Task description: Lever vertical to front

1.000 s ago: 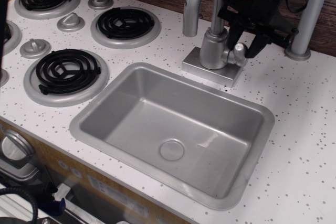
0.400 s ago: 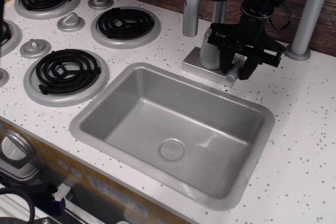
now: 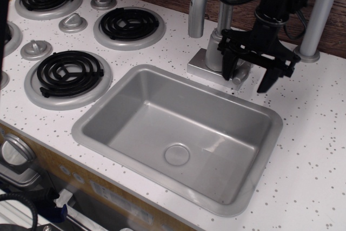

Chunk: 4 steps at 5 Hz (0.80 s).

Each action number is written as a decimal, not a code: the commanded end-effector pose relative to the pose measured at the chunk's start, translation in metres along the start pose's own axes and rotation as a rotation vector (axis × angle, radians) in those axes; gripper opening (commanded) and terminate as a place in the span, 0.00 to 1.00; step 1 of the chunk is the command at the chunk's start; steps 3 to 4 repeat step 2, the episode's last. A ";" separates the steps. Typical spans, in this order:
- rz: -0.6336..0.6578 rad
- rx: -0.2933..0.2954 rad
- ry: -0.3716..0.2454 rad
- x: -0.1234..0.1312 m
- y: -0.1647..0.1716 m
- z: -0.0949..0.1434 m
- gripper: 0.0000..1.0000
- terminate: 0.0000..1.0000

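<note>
I see my black gripper (image 3: pixel 247 73) hanging fingers-down over the faucet base (image 3: pixel 208 67), its jaws spread wide apart and holding nothing. The lever (image 3: pixel 239 74) sits between the fingers, a small silver paddle tipped down toward the front, close to the left finger; I cannot tell whether they touch. At 7 o'clock from the gripper lies the grey sink (image 3: pixel 178 133), sunk into the white speckled desk (image 3: pixel 313 133). Black coil burners (image 3: pixel 70 72) sit at 9 o'clock.

Bright even light, soft shadows, sharp
</note>
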<state>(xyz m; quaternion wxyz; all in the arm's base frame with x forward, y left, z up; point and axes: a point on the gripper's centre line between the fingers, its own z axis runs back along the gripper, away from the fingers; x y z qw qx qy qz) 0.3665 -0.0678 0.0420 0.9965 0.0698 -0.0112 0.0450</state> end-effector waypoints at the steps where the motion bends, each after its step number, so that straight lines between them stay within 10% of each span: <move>1: 0.039 -0.003 -0.063 -0.008 0.005 0.042 1.00 0.00; 2: 0.050 0.010 -0.060 -0.015 0.007 0.048 1.00 1.00; 4: 0.050 0.010 -0.060 -0.015 0.007 0.048 1.00 1.00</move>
